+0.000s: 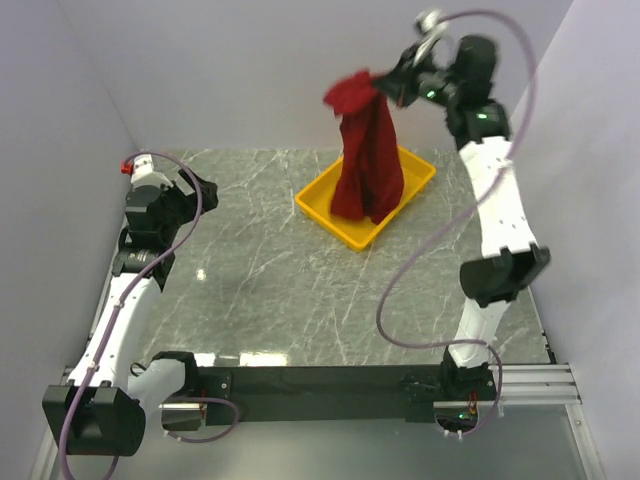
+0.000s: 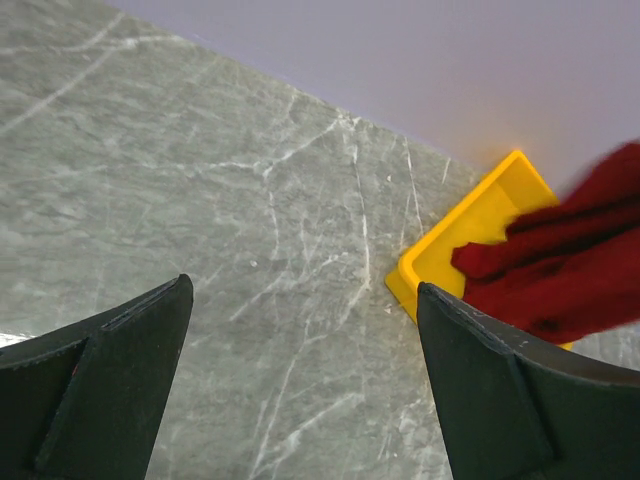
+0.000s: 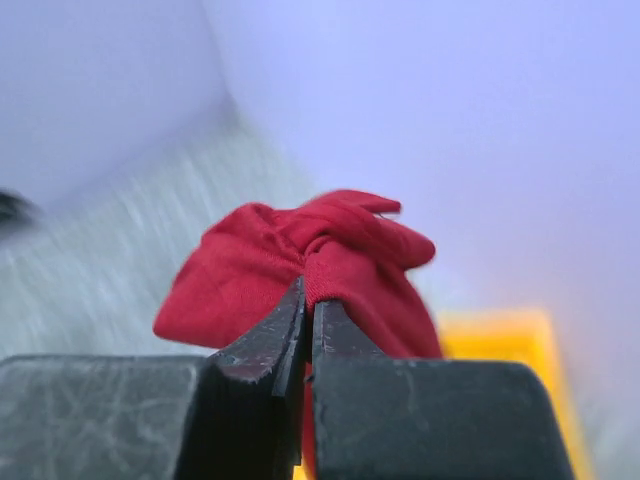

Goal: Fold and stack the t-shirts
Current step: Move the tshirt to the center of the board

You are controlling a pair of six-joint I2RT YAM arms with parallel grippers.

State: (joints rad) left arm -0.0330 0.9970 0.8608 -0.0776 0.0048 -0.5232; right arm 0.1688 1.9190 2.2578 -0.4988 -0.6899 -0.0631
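- T-shirt (image 1: 368,170): one item, plain dark red cloth, no print visible; the neck tag cannot be made out. It hangs as a long, narrow, creased bundle that widens toward the bottom. The upper end is bunched into a tight wad, with a loose flap jutting to the left. The lower end lies within the tray's outline, seemingly on its floor. The rest is in the air above the tray, over the far right part of the table.
- Right gripper (image 3: 308,300): held high at the far right. Its black fingers are pressed together on a pinch of the t-shirt's top fold, and red cloth bulges out just beyond the tips.
- Left gripper (image 1: 197,190): on the left side, above the bare table and well apart from the t-shirt. Its fingers are spread wide with nothing between them, and the wrist view faces the tray.
- Tray (image 1: 325,215): yellow plastic, shallow, rectangular, set askew on the far right part of the table.
- Table (image 1: 260,270): grey marbled top with white veins.
- Walls (image 1: 230,70): pale, plain, on the left, far and right sides.
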